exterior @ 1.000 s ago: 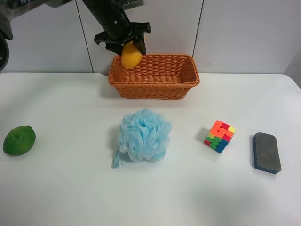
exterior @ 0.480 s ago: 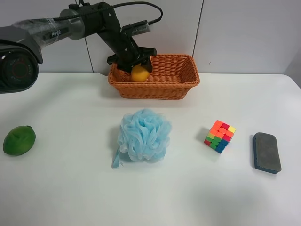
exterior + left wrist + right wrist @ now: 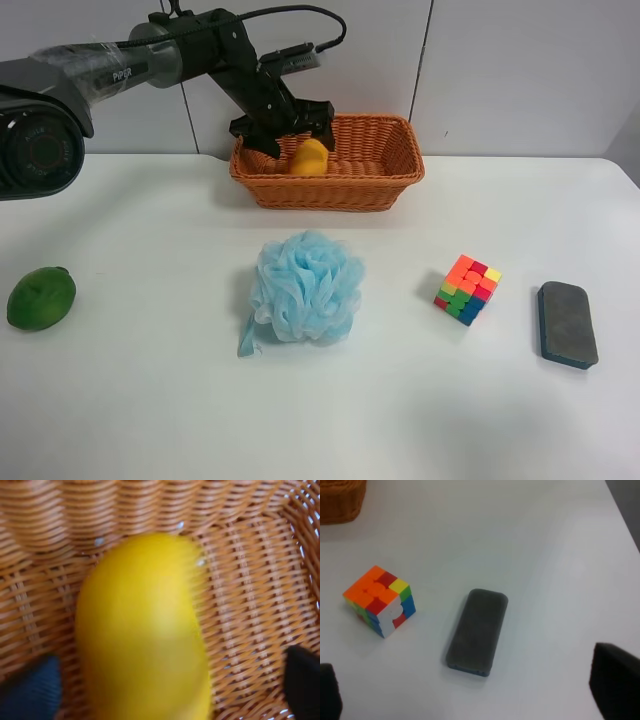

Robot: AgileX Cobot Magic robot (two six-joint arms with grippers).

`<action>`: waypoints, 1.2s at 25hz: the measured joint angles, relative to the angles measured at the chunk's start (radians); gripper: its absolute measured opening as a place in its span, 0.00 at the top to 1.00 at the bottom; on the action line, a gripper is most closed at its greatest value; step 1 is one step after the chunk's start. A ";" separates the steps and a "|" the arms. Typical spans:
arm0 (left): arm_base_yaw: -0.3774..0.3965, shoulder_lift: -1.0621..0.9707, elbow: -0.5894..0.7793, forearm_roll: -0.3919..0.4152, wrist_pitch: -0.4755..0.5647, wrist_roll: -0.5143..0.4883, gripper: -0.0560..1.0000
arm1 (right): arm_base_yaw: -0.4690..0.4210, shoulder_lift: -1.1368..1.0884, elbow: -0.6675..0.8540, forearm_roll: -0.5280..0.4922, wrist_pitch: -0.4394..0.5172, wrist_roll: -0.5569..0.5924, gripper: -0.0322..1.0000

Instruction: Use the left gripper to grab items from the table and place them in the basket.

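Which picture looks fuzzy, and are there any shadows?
Left wrist view: the mango fills the frame and looks blurred, probably too close. Exterior high view: sharp, with soft shadows by the pouf and cube. Right wrist view: clear and evenly lit.

I saw rough woven wicker on the basket point(image 3: 370, 170), a smooth matt mango point(image 3: 310, 158), a frothy mesh pouf point(image 3: 305, 285).

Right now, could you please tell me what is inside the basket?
A yellow mango lies in the basket, the left gripper open around it. The weave under the mango and behind the gripper is covered.
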 joint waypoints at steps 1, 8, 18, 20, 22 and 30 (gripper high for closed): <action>0.000 0.000 0.000 0.000 -0.003 0.004 0.05 | 0.000 0.000 0.000 0.000 0.000 0.000 0.01; 0.000 -0.008 0.000 0.004 0.032 0.009 0.01 | 0.000 0.000 0.000 0.000 0.000 0.000 0.01; 0.000 -0.212 0.000 0.169 0.311 0.009 0.01 | 0.000 0.000 0.000 0.000 0.000 0.000 0.01; 0.000 -0.264 0.000 0.210 0.370 0.010 0.01 | 0.000 0.000 0.000 0.000 0.000 0.000 0.01; 0.000 -0.316 0.000 0.246 0.385 0.019 0.01 | 0.000 0.000 0.000 0.000 0.000 0.000 0.01; 0.000 -0.603 0.199 0.315 0.387 0.060 0.01 | 0.000 0.000 0.000 0.000 0.000 0.000 0.01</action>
